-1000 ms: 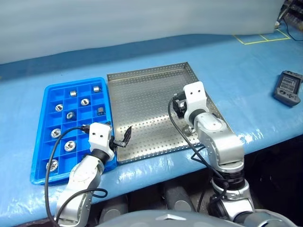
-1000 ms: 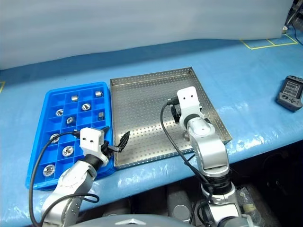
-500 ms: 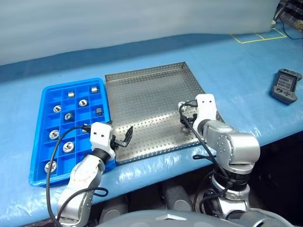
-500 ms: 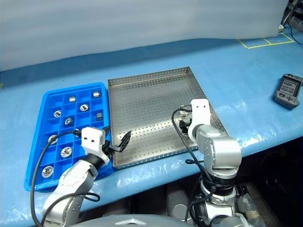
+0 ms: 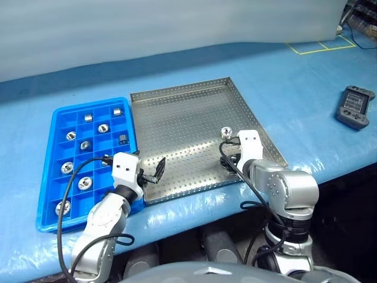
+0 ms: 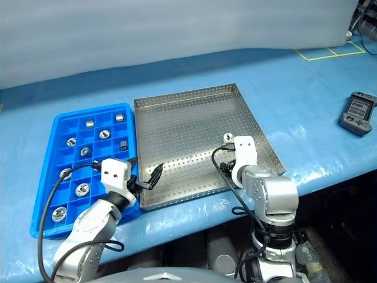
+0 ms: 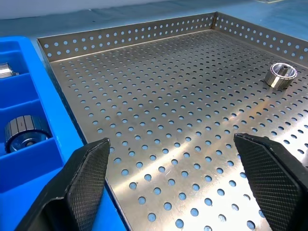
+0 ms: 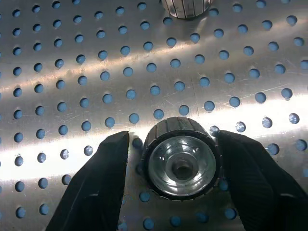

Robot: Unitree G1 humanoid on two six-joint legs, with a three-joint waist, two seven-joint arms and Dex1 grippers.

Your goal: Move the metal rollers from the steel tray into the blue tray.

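Right gripper [image 8: 174, 159] down over the steel tray [image 5: 177, 112], near its right rim; fingers [image 8: 101, 183] straddled one metal roller [image 8: 181, 161], narrow gaps either side, not clamped. Second roller [image 5: 225, 132] loose just beyond. Left gripper [image 7: 173, 187] wide open, empty, at tray's left edge. Nine rollers [image 5: 86, 183] sat in blue tray [image 5: 50, 177].

blue tray [image 5: 50, 177] left of steel tray [image 5: 177, 112], touching | two rollers [image 5: 225, 132] on steel tray | nine rollers [image 5: 86, 183] in blue tray
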